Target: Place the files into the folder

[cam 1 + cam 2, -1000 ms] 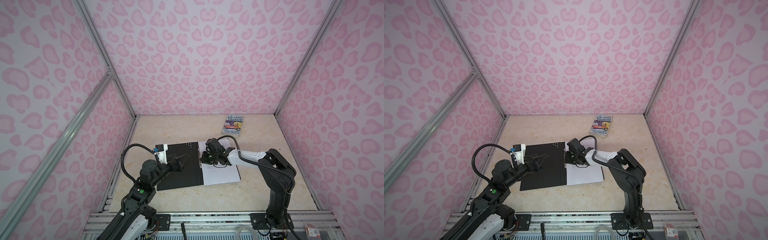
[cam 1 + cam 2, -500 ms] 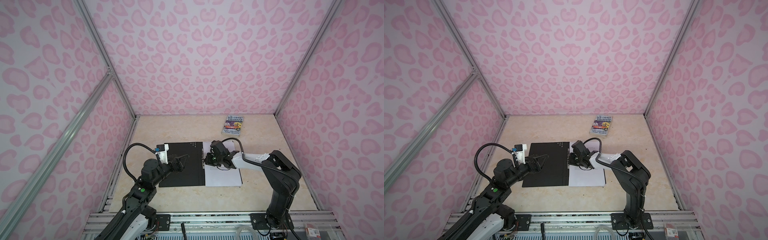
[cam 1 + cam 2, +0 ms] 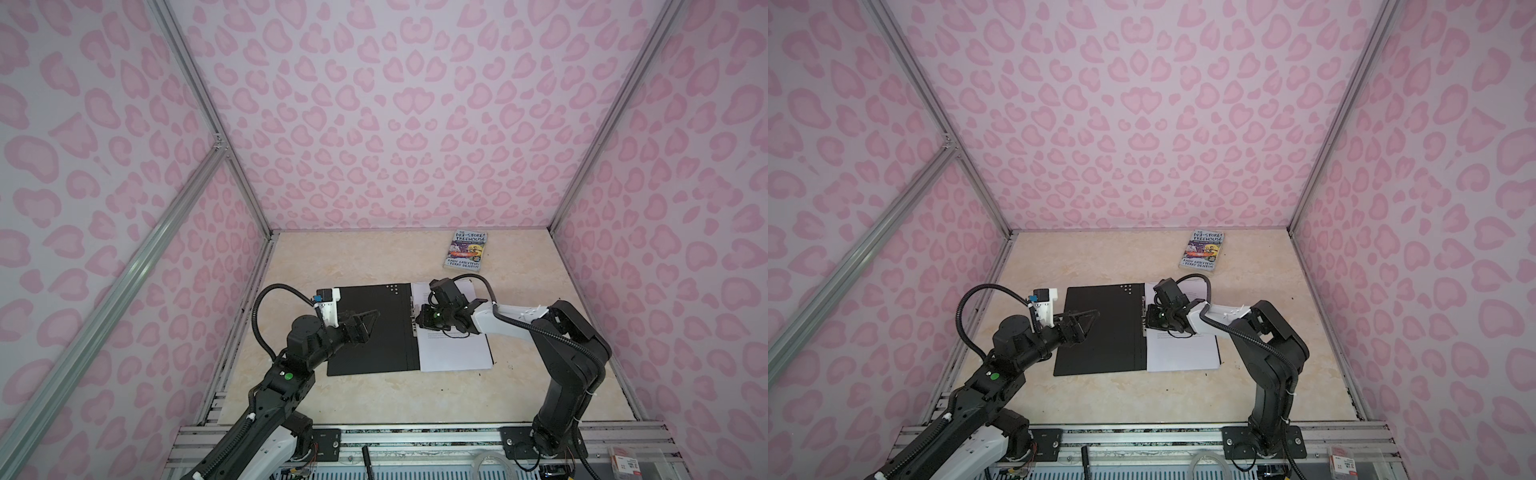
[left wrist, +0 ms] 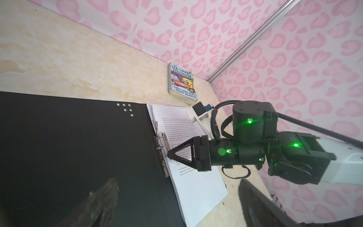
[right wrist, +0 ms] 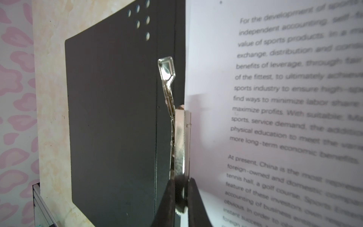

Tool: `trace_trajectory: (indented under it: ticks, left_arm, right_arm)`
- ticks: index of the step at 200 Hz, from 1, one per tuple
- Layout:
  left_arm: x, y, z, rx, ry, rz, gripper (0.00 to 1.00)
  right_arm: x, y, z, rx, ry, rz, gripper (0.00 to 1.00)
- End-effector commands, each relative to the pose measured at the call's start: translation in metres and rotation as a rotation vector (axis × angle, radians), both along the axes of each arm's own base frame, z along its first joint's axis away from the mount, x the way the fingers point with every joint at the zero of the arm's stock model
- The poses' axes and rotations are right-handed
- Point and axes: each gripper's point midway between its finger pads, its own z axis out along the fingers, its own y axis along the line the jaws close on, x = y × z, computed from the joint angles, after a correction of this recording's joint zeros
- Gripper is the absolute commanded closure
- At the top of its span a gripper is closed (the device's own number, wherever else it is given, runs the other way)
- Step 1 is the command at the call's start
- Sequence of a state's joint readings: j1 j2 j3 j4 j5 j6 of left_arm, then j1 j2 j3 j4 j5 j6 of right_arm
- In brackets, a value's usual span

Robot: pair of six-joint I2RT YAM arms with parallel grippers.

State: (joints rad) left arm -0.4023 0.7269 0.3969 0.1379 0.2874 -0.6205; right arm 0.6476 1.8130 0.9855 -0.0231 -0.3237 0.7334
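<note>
The folder (image 3: 374,332) (image 3: 1100,336) lies open on the table, black inside up, small dots at its far corner. The files (image 3: 455,353) (image 3: 1183,353) lie as a white printed stack on its right half. My right gripper (image 3: 417,322) (image 3: 1147,320) (image 4: 168,155) (image 5: 180,196) is low at the spine, shut on the metal spine clip (image 5: 181,137) (image 4: 164,145). My left gripper (image 3: 371,323) (image 3: 1091,324) (image 4: 176,180) hovers open over the bare left flap (image 4: 78,147), holding nothing.
A paperback book (image 3: 465,251) (image 3: 1203,251) (image 4: 182,82) lies at the back right near the wall. Pink patterned walls close in the table on three sides. An aluminium rail (image 3: 374,432) runs along the front edge.
The folder with the files has slid right and turned square to the table, the right gripper moving with it at the clip. The left gripper has barely moved.
</note>
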Motion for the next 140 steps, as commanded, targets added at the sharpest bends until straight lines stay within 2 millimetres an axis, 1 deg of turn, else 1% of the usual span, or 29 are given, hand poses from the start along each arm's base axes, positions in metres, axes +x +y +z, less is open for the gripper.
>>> trace_trajectory:
  ticks: [1, 29, 49, 61, 74, 104, 122, 140]
  left_arm:
    - [0.003, -0.002, 0.015, -0.017, -0.048, -0.004, 0.03]
    - [0.003, -0.003, 0.014, -0.019, -0.047, -0.006, 0.03]
    - [0.003, -0.003, 0.013, -0.018, -0.044, -0.006, 0.03]
    - [0.004, -0.003, 0.014, -0.018, -0.044, -0.006, 0.03]
    - [0.004, -0.003, 0.013, -0.017, -0.042, -0.007, 0.03]
    - [0.007, -0.002, 0.008, -0.005, -0.02, 0.006, 0.03]
    - [0.01, -0.002, 0.001, 0.002, 0.01, 0.015, 0.03]
    - [0.014, -0.003, -0.012, 0.017, 0.062, 0.02, 0.03]
  right_arm:
    - [-0.008, -0.001, -0.002, -0.005, 0.003, 0.01, 0.89]
    - [-0.009, -0.003, -0.003, -0.005, 0.0, 0.006, 0.86]
    - [-0.008, -0.005, -0.004, -0.009, -0.001, 0.0, 0.81]
    - [-0.006, -0.005, -0.002, -0.009, -0.003, -0.001, 0.76]
    - [-0.005, -0.005, 0.001, -0.012, -0.01, 0.005, 0.68]
    - [0.0, -0.001, 0.018, -0.008, -0.049, 0.044, 0.5]
    - [0.012, 0.001, 0.029, 0.0, -0.073, 0.074, 0.42]
    - [0.027, 0.005, 0.036, 0.022, -0.084, 0.102, 0.39]
